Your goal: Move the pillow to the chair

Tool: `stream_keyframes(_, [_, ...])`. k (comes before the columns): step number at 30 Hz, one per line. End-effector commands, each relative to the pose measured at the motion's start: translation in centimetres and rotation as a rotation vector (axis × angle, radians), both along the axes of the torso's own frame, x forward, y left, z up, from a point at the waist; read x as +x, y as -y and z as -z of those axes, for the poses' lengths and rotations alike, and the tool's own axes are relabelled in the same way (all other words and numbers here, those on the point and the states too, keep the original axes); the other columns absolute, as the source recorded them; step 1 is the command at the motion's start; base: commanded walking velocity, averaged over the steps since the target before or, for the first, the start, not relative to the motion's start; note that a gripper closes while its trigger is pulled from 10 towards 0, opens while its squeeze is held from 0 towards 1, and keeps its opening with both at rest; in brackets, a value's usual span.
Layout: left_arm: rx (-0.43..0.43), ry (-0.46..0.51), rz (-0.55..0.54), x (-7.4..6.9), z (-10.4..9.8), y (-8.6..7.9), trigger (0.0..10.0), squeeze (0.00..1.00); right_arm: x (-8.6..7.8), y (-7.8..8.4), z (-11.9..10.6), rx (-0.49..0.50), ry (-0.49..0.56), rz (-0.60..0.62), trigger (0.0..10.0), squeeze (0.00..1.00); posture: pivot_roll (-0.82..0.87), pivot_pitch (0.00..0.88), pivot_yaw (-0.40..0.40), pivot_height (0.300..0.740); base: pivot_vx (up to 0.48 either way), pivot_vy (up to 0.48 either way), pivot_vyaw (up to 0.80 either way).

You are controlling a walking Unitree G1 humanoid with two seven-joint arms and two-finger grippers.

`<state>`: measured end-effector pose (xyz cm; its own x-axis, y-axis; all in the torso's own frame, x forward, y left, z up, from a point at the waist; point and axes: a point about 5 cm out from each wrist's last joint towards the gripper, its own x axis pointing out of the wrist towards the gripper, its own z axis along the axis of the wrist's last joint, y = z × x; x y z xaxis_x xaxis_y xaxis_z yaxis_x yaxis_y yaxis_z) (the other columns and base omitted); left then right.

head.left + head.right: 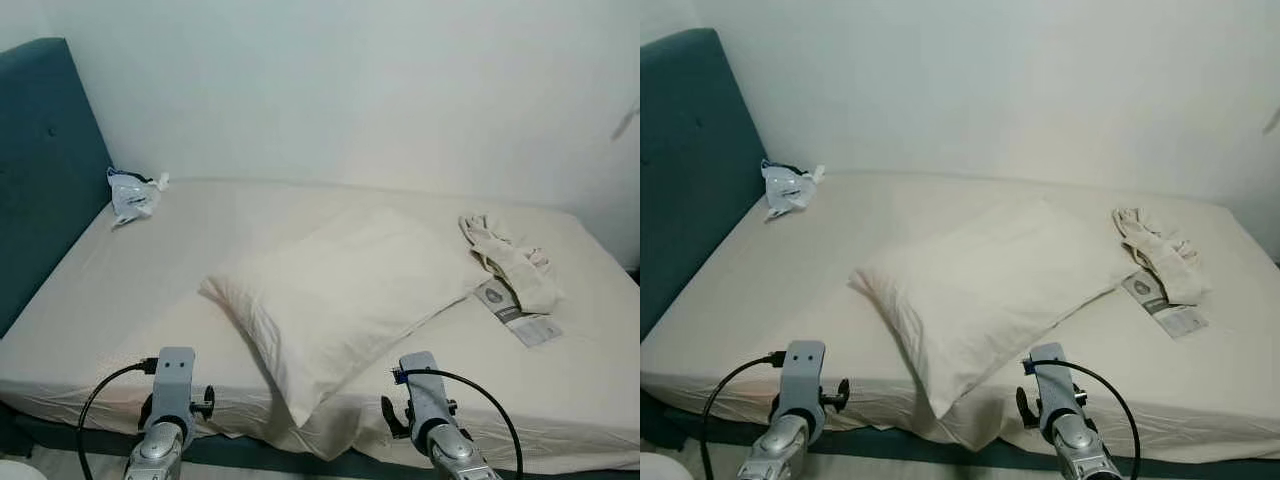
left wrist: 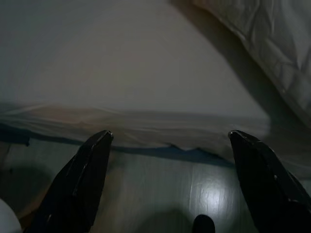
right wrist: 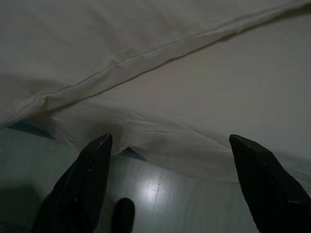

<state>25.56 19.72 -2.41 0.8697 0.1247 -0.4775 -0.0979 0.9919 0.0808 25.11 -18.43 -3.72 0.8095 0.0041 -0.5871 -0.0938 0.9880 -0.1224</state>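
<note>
The plump cream fabric pillow (image 1: 350, 295) lies diagonally across the beige-sheeted bed (image 1: 120, 290), its near corner overhanging the front edge between the 2 wide-open grippers, left gripper (image 2: 170, 141) and right gripper (image 3: 170, 143), nearer the right.

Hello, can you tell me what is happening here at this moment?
The robot stands at the edge of a bed, facing a cream pillow that lies diagonally on the sheet with one corner hanging over the near edge. Both grippers are open and hold nothing: the left gripper is at the bed's edge beside the pillow, and the right gripper is just to the right of the overhanging corner. The pillow is not yet gripped. A crumpled bag, a cloth and a leaflet also lie on the bed.
</note>
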Motion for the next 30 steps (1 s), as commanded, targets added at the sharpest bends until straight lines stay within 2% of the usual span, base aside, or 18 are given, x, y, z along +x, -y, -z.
stream_keyframes(1, [0.02, -0.03, 0.016, -0.1, 0.3, 0.3, 10.0, 0.0, -0.3, 0.0, 0.4, 0.052, -0.031, 0.035, 10.0, 0.0, 0.05, 0.03, -0.027, 0.74, 0.0, 0.0, 0.0])
stream_keyframes(4, [0.039, -0.03, 0.032, -0.1, 0.4, 0.8, 10.0, 0.0, -0.4, -0.5, 0.5, 0.086, -0.034, -0.001, 10.0, 0.0, 0.05, 0.04, -0.021, 0.74, 0.0, 0.0, 0.0])
stream_keyframes(7, [0.022, -0.02, 0.036, 0.0, 0.4, 1.2, 10.0, 0.0, -0.3, -0.6, 0.3, 0.145, -0.008, 0.019, 10.0, 0.0, 0.05, 0.046, -0.02, 0.74, 0.0, 0.0, 0.0])
stream_keyframes(8, [0.007, -0.013, 0.042, 0.0, 0.4, 1.5, 10.0, 0.0, -0.2, -0.6, 0.1, 0.195, 0.013, 0.042, 10.0, 0.0, 0.04, 0.05, -0.025, 0.74, 0.0, 0.0, 0.0])
stream_keyframes(10, [0.005, -0.005, 0.047, 0.0, 0.3, 1.5, 10.0, 0.0, 0.0, -0.6, 0.0, 0.171, 0.017, 0.027, 10.0, 0.0, 0.04, 0.055, -0.03, 0.74, 0.0, 0.0, 0.0])
stream_keyframes(12, [0.032, 0.009, 0.051, 0.2, 0.0, 1.0, 10.0, 0.0, 0.4, -0.8, -0.4, 0.07, 0.028, -0.04, 10.0, 0.0, 0.04, 0.075, -0.05, 0.74, 0.0, 0.0, 0.0])
stream_keyframes(17, [0.077, 0.011, 0.059, 0.1, -0.1, 0.2, 10.0, 0.0, 0.4, -1.2, -0.2, 0.109, 0.004, -0.031, 10.0, 0.0, 0.05, 0.081, -0.047, 0.74, 0.0, 0.0, 0.0])
stream_keyframes(19, [0.067, 0.018, 0.052, 0.0, -0.1, 0.1, 10.0, 0.0, 0.4, -1.4, -0.2, 0.116, 0.007, -0.063, 10.0, 0.0, 0.03, 0.076, -0.034, 0.74, 0.0, 0.0, 0.0])
stream_keyframes(21, [0.026, 0.047, 0.014, 0.1, -0.4, 0.1, 10.0, 0.0, 0.4, -2.3, -0.5, 0.158, 0.031, -0.164, 10.0, 0.0, 0.01, 0.068, -0.018, 0.74, 0.0, 0.0, 0.0])
stream_keyframes(22, [0.02, 0.051, 0.017, 0.2, -0.4, 0.5, 10.0, 0.0, 0.5, -2.1, -0.7, 0.169, 0.047, -0.16, 10.0, 0.0, 0.01, 0.088, -0.012, 0.74, 0.0, 0.0, 0.0])
stream_keyframes(24, [0.051, 0.04, 0.101, 0.1, -0.2, 2.0, 10.0, 0.0, 0.6, -0.6, -1.0, 0.188, 0.07, -0.094, 10.0, 0.0, 0.0, 0.062, -0.012, 0.74, 0.0, 0.0, 0.0])
stream_keyframes(25, [0.051, 0.04, 0.101, 0.1, -0.2, 2.0, 10.0, 0.0, 0.6, -0.6, -1.0, 0.188, 0.07, -0.094, 10.0, 0.0, 0.0, 0.062, -0.012, 0.74, 0.0, 0.0, 0.0])
stream_keyframes(26, [0.078, 0.047, 0.178, 0.4, -0.3, 2.8, 10.0, 0.0, 1.2, 0.1, -1.5, 0.198, 0.109, -0.008, 10.0, 0.0, -0.03, 0.106, 0.0, 0.74, 0.0, 0.0, 0.0])
stream_keyframes(30, [0.098, 0.015, 0.205, 0.2, 0.1, 3.1, 10.0, 0.0, 1.2, 0.9, -1.6, 0.173, 0.123, 0.066, 10.0, 0.0, -0.05, 0.106, 0.02, 0.74, 0.0, 0.0, 0.0])
